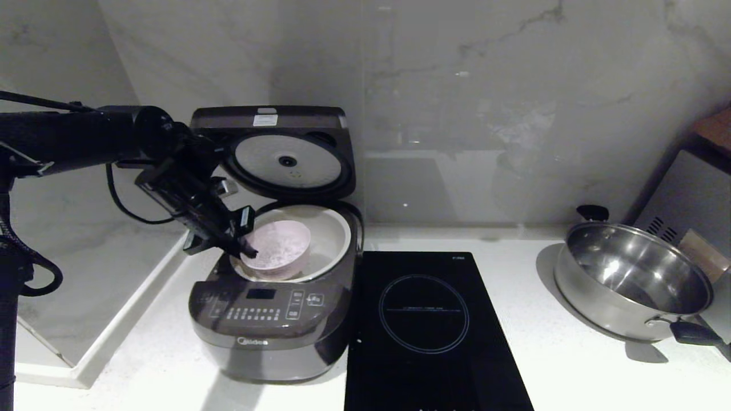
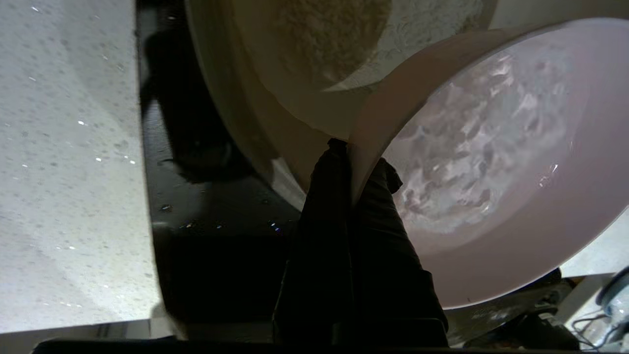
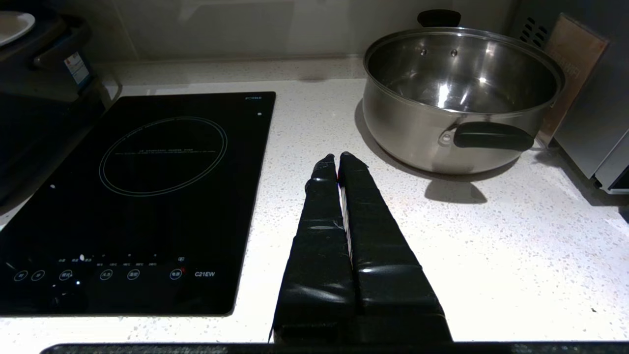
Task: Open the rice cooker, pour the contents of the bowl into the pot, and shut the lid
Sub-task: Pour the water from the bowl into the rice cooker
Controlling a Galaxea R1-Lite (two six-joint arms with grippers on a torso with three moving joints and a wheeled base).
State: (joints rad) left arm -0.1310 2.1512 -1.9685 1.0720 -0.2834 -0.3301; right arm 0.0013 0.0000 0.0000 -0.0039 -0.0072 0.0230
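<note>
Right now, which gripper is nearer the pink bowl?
Left. The left gripper is shut on the pink bowl's rim, over the rice cooker's white pot. The right gripper hangs shut over the counter by the induction hob.

- Dim overall; bright white countertop (image 1: 542,365), nearly washed out.
- Glare spots inside steel pan (image 3: 462,93).
- Dark shadow beneath rice cooker (image 1: 274,319).
- Soft focus on bowl (image 2: 516,162) close-up.

Right gripper (image 3: 338,161) hangs over the counter (image 3: 491,255), fingers pressed together, between the cooktop (image 3: 137,196) and the steel pan (image 3: 462,93). Pan has black handles.
</note>
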